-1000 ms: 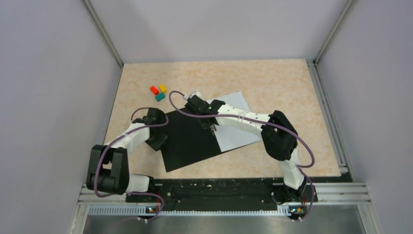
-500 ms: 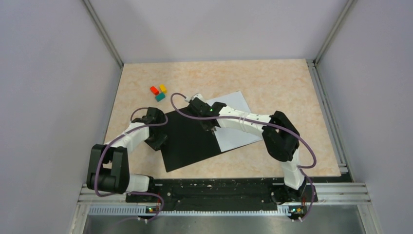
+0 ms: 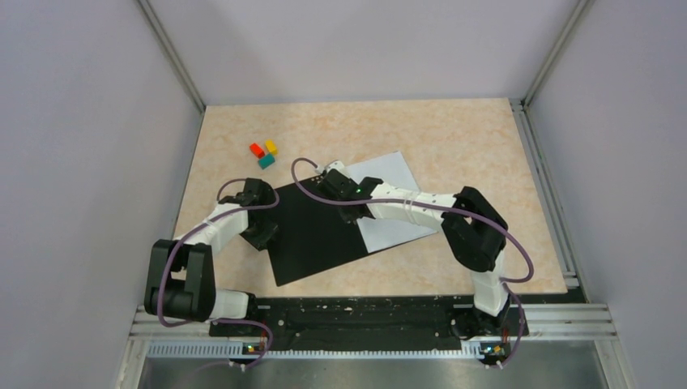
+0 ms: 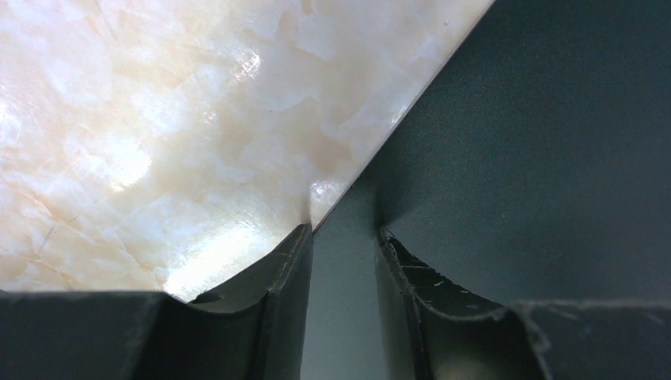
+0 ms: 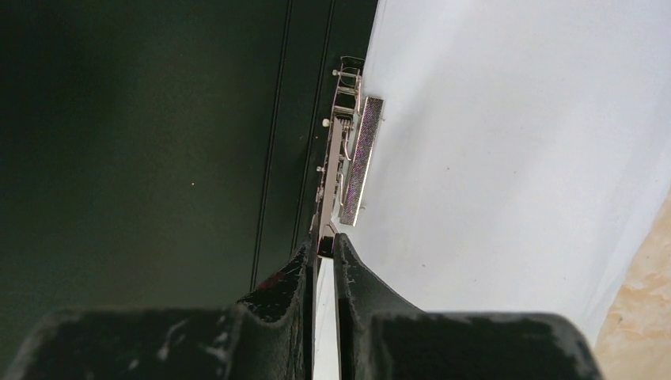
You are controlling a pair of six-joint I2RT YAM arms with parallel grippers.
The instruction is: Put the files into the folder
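**Right arm nips the clip on the open folder**

The folder lies open, black inside up, its outer face hidden. The files sit on its right half beside the spine clip; one sheet or two, can't tell. The right gripper is all but closed, pinching the clip's near end. The left gripper is narrowly parted, tips down astride the folder's left edge, one on the table. From above, the wrists hide both sets of tips

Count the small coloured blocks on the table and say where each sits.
3, clustered beyond the folder: red block leftmost, yellow block right of it, teal block nearest the arms. None looks hidden.
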